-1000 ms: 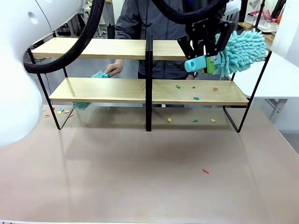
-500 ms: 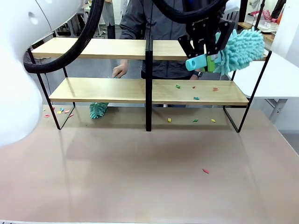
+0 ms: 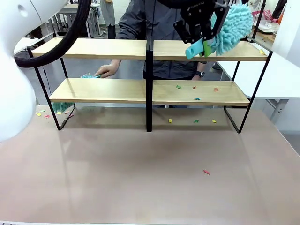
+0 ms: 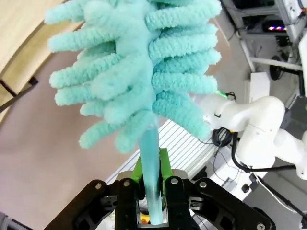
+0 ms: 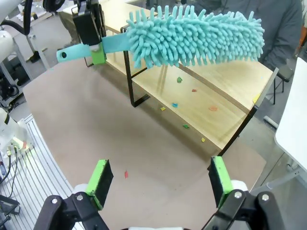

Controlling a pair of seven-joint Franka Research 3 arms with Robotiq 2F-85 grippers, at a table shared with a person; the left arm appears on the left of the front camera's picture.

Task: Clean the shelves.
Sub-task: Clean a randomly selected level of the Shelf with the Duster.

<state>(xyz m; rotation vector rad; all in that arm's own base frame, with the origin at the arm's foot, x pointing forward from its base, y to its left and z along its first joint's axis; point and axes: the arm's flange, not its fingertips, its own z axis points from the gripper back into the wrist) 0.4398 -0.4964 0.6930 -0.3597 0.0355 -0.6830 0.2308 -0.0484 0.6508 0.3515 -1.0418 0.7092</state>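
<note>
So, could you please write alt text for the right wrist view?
The left gripper holds a fluffy teal duster by its handle above the wooden shelves, coloured scraps littering the lower board. Below, the right gripper stands open, green-padded fingers wide apart.

I was working in what looked like a robotics lab. My rig's white arm, with its thick black cable, loomed at the left of the front view, and the shelves stood on a plain work table. A white table stood beside it, with metal-framed benches behind the person. From the left wrist I saw loose cabling, a white ribbed panel and equipment with lit indicators.
</note>
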